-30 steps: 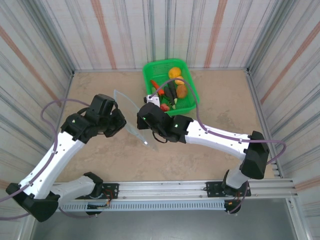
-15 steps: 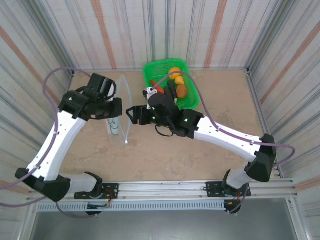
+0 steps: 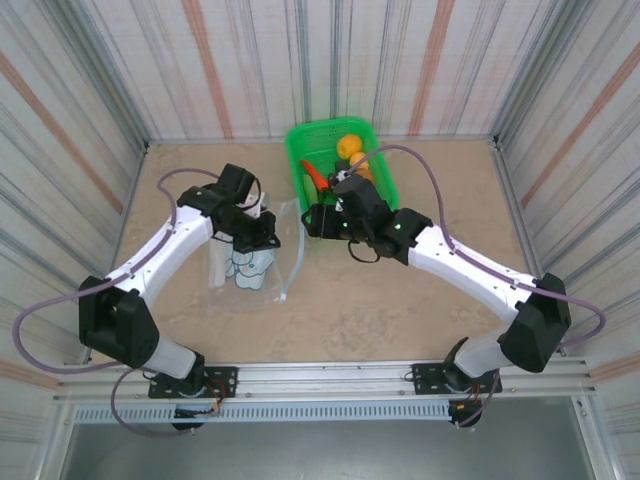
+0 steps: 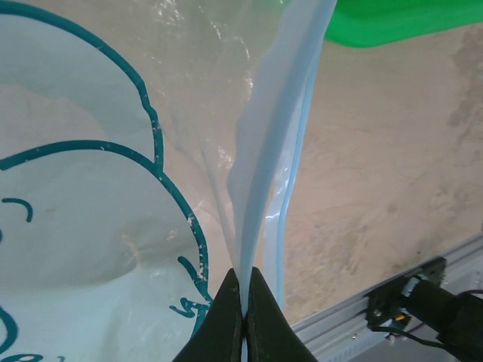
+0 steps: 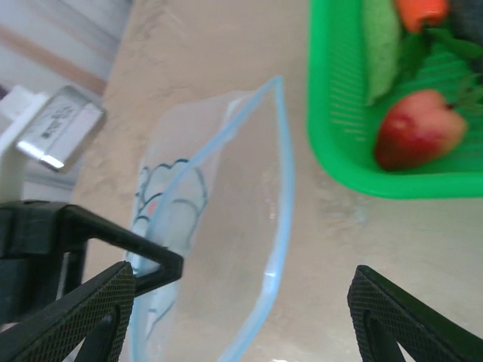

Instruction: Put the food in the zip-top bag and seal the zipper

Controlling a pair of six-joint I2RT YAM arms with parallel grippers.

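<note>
1. Left claw [image 4: 241,300]: I am seeing its two fingers pressed together, pinching the thin pale blue zipper strip [image 4: 266,173] at the mouth of the clear, crinkly plastic zip-top bag [image 4: 83,249] with teal printing.
2. Zip-top bag: it is hanging from the left claw over the beige bench [image 3: 400,290], left of centre, with its mouth facing up near the green mesh plastic basket [image 5: 332,113]. In the right wrist view the two sides of the zipper strip are standing apart, so the mouth is gaping.
3. Right claw [image 5: 245,302]: I am seeing its fingers spread wide with nothing gripped. It is hovering over the bag mouth, just beside the basket's near-left corner.
4. Food: all the pieces I can make out are lying in the basket, at the far centre of the bench. The red toy strawberry [image 5: 419,128], the green toy cucumber [image 5: 381,41] and the red-orange toy carrot [image 5: 423,9] are sitting by the basket's near-left wall. The orange round toy fruit [image 3: 349,146] is lying at its far end.
</note>
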